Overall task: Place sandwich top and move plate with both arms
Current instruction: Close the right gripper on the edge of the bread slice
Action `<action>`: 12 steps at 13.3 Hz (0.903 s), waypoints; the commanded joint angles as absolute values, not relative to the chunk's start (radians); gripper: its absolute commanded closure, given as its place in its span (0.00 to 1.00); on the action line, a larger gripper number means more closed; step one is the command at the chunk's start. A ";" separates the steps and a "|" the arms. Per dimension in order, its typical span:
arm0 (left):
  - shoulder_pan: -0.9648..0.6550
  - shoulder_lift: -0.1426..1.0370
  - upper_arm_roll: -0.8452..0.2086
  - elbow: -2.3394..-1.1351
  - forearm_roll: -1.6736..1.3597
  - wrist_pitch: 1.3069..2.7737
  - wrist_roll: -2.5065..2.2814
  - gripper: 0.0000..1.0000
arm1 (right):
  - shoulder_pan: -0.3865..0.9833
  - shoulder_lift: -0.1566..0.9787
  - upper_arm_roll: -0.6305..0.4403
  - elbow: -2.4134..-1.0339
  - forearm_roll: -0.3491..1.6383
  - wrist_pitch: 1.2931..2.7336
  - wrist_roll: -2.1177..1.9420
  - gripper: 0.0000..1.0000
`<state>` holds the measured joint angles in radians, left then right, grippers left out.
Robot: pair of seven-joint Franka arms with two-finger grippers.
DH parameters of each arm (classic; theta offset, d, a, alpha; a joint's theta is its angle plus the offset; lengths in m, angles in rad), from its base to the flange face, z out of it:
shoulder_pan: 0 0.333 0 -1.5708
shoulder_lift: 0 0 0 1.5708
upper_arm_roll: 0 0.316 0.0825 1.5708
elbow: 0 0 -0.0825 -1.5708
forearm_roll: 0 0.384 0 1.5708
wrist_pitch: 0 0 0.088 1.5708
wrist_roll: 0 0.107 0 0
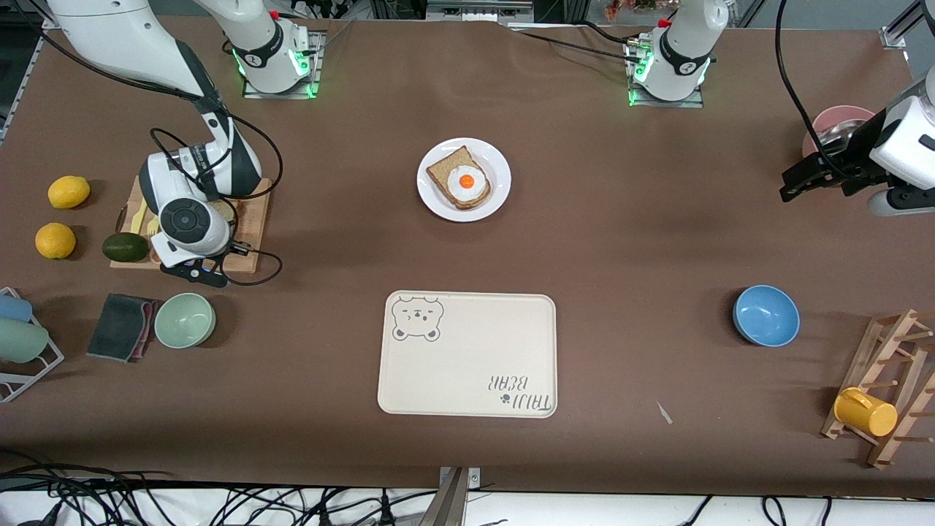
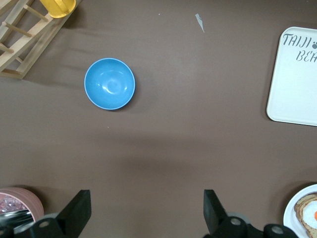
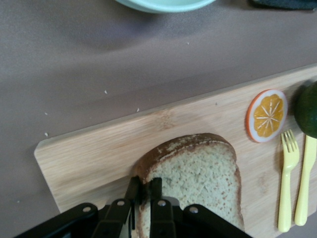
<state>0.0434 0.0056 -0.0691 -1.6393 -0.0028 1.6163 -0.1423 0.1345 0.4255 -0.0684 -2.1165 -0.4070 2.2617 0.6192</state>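
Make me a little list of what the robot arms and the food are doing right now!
right tool: down on the cutting board, fingers pinching the crust edge of the sandwich top
left tool: open, empty, waiting over bare table near the pink bowl
plate: middle of the table, holding bread with a fried egg
sandwich top: lying flat on the board, not yet on the egg
tray: nearer the front camera than the plate
blue bowl: toward the left arm's end
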 commanded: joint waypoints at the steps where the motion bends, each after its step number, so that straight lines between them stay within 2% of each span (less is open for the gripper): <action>1: 0.043 0.015 -0.072 -1.609 0.025 1.592 -0.135 0.00 | 0.138 0.422 -0.072 -2.135 -0.430 2.270 0.647 1.00; 4: 0.043 0.015 -0.072 -1.597 0.026 1.583 -0.140 0.00 | 0.138 0.419 -0.071 -2.129 -0.425 2.260 0.649 1.00; 8: 0.046 0.017 -0.071 -1.594 0.026 1.585 -0.137 0.00 | 0.146 0.416 -0.061 -2.070 -0.419 2.171 0.635 1.00; 12: 0.052 0.009 -0.071 -1.594 0.025 1.537 -0.034 0.00 | 0.146 0.414 0.003 -1.947 -0.341 1.967 0.640 1.00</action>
<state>0.0468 0.0057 -0.0687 -1.6228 -0.0024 1.5834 -0.0867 0.1392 0.4232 -0.0223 -2.0119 -0.3867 2.0677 0.6295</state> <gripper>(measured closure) 0.000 0.956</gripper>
